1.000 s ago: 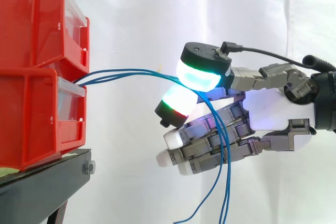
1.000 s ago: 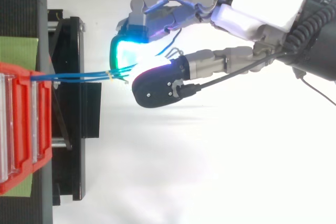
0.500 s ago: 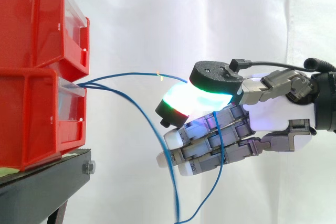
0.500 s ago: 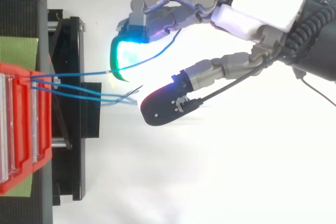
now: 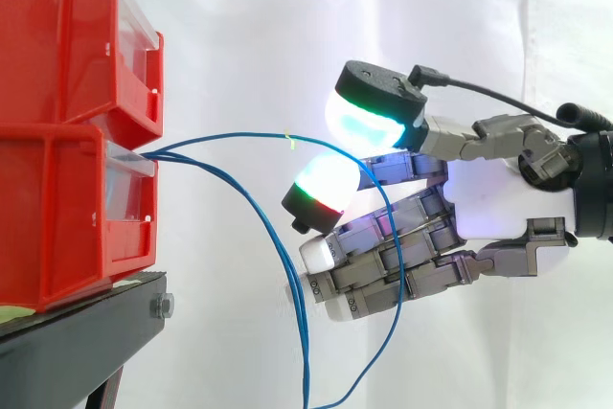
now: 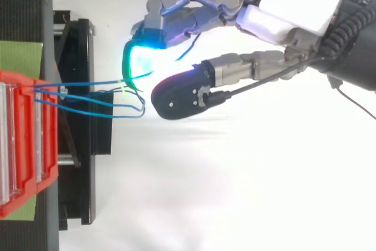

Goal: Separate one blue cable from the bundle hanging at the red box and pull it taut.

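1. A white curtain hangs behind everything. Ahead of the fingertips and well apart from them, a black stand carries two stacked red bins. From above, a green sheet shows beneath the bins.
2. The hand reaches in level, pointing at the bins. Its thumb pad glows cyan and green and is raised off the topmost finger pad, which is white with a green and red band. The lower fingers lie loosely bent beneath and hold nothing.
3. One blue cable passes loosely between those two pads.
4. From the pads it runs toward the bins in a shallow arch, not straight, into the gap between the upper and lower bin. A small yellow mark sits on it just ahead of the pads.
5. Behind the pads its free length drops across the lower fingers. It then loops away under the hand to the bottom edge.
6. The other blue cables leave the same gap and sag steeply. They hang below and ahead of the fingertips, clear of the hand.
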### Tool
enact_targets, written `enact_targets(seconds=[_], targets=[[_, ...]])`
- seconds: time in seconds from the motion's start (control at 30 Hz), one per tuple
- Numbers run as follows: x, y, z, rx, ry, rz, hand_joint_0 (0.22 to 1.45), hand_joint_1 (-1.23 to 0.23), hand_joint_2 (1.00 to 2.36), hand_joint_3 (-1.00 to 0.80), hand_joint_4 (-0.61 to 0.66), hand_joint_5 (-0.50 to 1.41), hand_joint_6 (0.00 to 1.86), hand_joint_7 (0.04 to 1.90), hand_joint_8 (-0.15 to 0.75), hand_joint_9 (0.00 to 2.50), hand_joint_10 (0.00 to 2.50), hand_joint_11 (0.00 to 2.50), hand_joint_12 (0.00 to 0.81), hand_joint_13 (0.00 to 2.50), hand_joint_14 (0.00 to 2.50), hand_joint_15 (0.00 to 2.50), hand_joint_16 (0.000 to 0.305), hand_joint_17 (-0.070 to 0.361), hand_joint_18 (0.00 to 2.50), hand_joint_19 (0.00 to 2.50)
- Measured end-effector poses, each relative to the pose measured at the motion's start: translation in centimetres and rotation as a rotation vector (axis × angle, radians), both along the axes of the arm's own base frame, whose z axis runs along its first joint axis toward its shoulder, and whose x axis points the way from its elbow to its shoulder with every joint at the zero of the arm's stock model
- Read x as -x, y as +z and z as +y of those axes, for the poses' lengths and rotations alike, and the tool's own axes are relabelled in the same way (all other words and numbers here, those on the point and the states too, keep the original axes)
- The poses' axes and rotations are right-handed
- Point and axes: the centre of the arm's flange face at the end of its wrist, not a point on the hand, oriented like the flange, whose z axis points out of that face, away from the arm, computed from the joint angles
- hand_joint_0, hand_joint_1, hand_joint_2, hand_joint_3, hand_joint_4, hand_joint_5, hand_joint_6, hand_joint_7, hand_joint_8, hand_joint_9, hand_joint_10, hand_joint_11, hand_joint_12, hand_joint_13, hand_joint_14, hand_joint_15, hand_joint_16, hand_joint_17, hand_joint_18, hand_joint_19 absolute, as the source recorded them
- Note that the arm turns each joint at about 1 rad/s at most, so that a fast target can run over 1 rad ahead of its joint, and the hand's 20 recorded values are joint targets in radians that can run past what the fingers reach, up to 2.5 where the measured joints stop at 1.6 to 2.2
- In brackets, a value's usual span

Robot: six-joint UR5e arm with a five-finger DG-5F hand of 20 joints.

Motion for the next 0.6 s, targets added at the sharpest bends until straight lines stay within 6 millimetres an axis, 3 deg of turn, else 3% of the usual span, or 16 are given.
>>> enact_targets(seconds=[0.23, 0.6], targets=[[0.00, 0.00, 0.02, -0.003, 0.000, -0.001, 0.59, -0.59, 1.00, -0.50, 0.05, -0.16, 0.89, 1.01, 0.258, 0.81, 0.02, 0.62, 0.276, 0.40, 0.01, 0.16, 0.031, 0.069, 0.27, 0.19], [0.11, -0.07, -0.08, -0.034, -0.011, -0.003, 0.60, -0.76, 1.03, -0.13, -0.03, -0.15, 0.93, 1.12, 0.250, 0.84, 0.02, 0.64, 0.271, 0.43, 0.01, 0.16, 0.031, 0.069, 0.31, 0.18]])
